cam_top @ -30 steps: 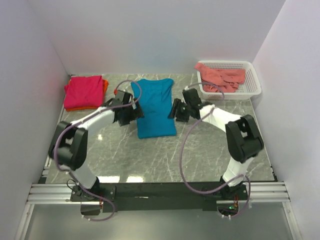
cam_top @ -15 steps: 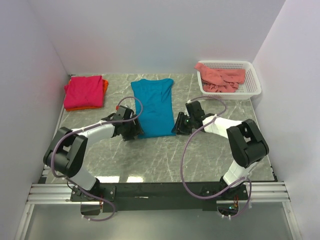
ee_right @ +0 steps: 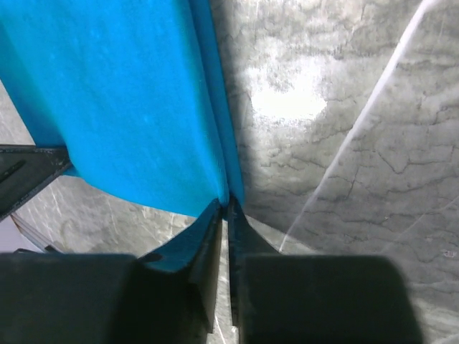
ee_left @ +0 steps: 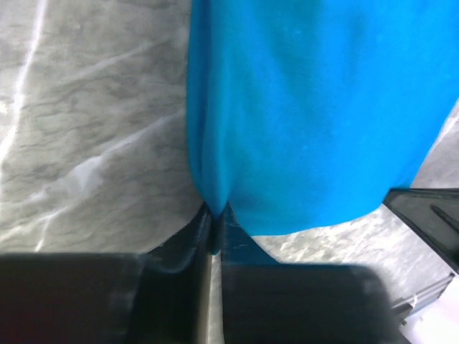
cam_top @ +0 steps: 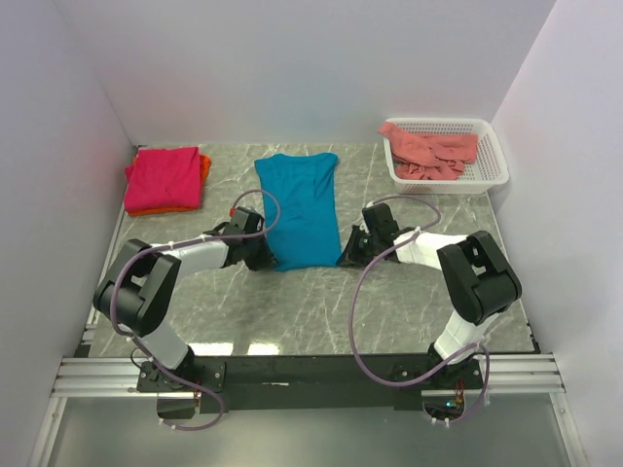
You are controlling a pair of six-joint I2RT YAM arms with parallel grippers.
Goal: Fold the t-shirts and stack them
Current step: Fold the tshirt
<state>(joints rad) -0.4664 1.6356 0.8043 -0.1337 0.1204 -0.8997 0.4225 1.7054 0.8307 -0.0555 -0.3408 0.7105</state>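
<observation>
A teal-blue t-shirt (cam_top: 300,206) lies in a long strip down the middle of the table. My left gripper (cam_top: 274,256) is shut on its near left corner, and the cloth (ee_left: 308,107) is pinched between the fingertips (ee_left: 201,223). At the near right corner my right gripper (cam_top: 345,255) is shut on the same shirt (ee_right: 122,100), its fingertips (ee_right: 212,215) closed on the hem. A magenta-pink t-shirt (cam_top: 163,178) lies folded on an orange one (cam_top: 203,165) at the back left. A salmon-pink t-shirt (cam_top: 430,148) is bunched in the basket.
The white mesh basket (cam_top: 494,161) stands at the back right by the wall. Marble tabletop (cam_top: 292,306) shows between the shirt and the arm bases. White walls close in the left, back and right sides.
Both grippers slid toward me along the teal-blue t-shirt's sides to its near corners and closed on the cloth. The shirt's near edge is drawn in a little.
</observation>
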